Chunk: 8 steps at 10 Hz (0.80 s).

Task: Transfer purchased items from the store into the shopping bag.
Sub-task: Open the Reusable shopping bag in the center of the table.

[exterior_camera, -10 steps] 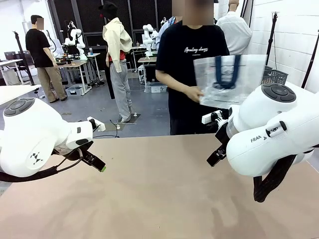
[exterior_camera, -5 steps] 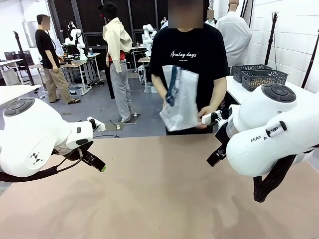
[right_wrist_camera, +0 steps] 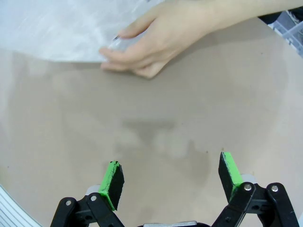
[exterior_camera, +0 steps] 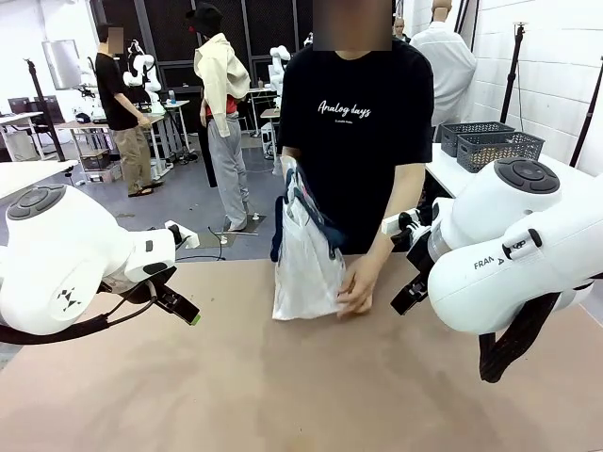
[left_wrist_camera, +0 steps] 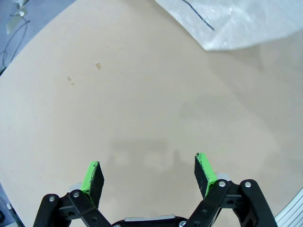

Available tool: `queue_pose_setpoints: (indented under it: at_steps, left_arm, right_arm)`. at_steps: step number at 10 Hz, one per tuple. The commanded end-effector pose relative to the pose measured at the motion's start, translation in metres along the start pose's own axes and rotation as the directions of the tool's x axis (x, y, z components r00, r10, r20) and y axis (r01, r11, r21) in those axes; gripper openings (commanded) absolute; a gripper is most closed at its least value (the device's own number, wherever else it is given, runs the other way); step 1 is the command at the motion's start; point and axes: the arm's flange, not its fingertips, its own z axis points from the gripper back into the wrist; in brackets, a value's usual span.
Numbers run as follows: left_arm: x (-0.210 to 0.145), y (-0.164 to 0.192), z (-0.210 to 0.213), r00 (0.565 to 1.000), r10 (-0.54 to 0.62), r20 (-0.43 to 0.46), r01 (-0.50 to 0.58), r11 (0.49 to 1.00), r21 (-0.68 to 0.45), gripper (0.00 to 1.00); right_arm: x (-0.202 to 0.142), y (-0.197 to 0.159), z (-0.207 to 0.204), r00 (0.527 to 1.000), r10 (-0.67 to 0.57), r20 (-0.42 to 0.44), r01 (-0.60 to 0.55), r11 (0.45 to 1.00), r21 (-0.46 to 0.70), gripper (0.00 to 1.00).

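Observation:
The shopping bag (exterior_camera: 306,268), translucent whitish with navy handles, stands crumpled on the far middle of the brown table (exterior_camera: 283,377). A person in a black shirt holds it, one hand (exterior_camera: 356,284) pressed on its lower corner. My left gripper (exterior_camera: 179,306) hovers open to the bag's left, with a bag corner (left_wrist_camera: 236,23) ahead of its empty fingers (left_wrist_camera: 147,161). My right gripper (exterior_camera: 407,297) hangs open just right of the hand. Its wrist view has the bag (right_wrist_camera: 57,28) and the hand (right_wrist_camera: 151,42) beyond the empty gripper (right_wrist_camera: 171,161). The purchased items are out of view.
Two dark grey openwork baskets (exterior_camera: 485,143) stand on a white side table at the back right; I cannot tell which is the store. Bare tabletop stretches between and in front of both grippers. Other people and benches are far behind.
The person carried the bag from chest height at the right down onto the table's far middle. Both arms stayed still with their jaws open.

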Motion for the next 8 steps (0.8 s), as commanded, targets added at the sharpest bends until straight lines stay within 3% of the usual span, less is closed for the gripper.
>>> queue_pose_setpoints:
  at_steps: [1,8]
  left_arm:
    - [-0.0003,0.0011,0.0000,1.000,0.002,0.000,-0.002,1.000,0.001,1.00]
    - [-0.0003,0.0011,0.0000,1.000,0.002,0.000,-0.002,1.000,0.001,1.00]
  right_arm:
    - [0.0000,-0.0001,0.0000,1.000,0.000,0.000,0.000,1.000,0.000,1.00]
    - [0.0000,-0.0001,0.0000,1.000,0.000,0.000,0.000,1.000,0.000,1.00]
